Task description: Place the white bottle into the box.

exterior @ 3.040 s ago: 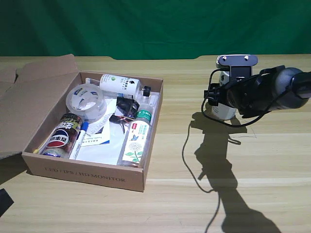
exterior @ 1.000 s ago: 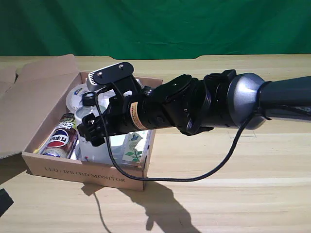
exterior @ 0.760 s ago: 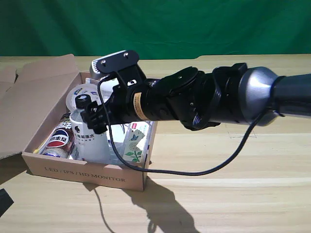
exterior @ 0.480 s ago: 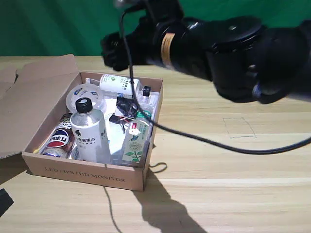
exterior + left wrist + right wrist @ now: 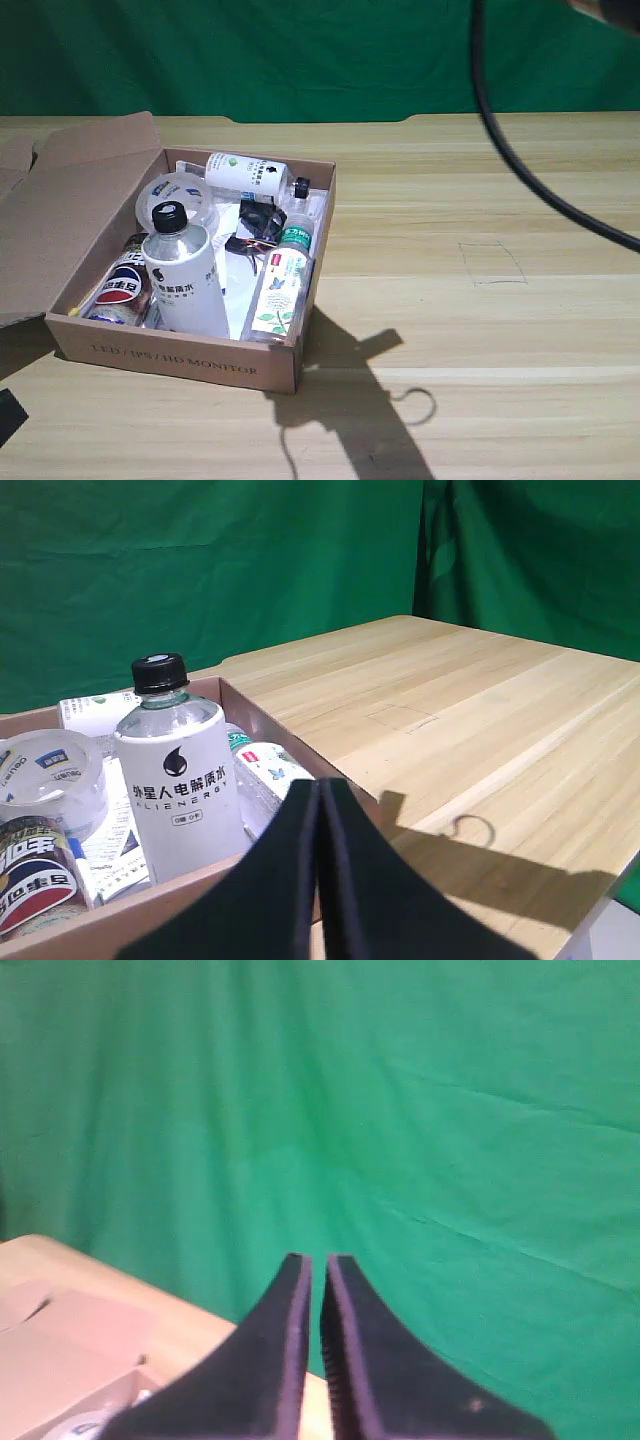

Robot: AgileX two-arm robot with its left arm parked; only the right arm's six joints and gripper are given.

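The white bottle stands upright inside the box, near its front wall, black cap up; nothing holds it. In the left wrist view the white bottle shows dark print on its side, just behind the box's wall. My right gripper is out of the exterior view, where its black cable crosses the upper right and a bit of the arm shows in the top right corner. In the right wrist view its two dark fingers stand together with nothing between them, in front of the green backdrop, with a corner of the box far below.
Also in the box are a tape roll, a lying white bottle with a green logo, a slim clear bottle and a cola can. The box's flap lies open at the exterior view's left. A pencilled square marks the table.
My right arm carried the white bottle from the exterior view's right into the box, set it upright, let go, then rose almost out of the exterior view.
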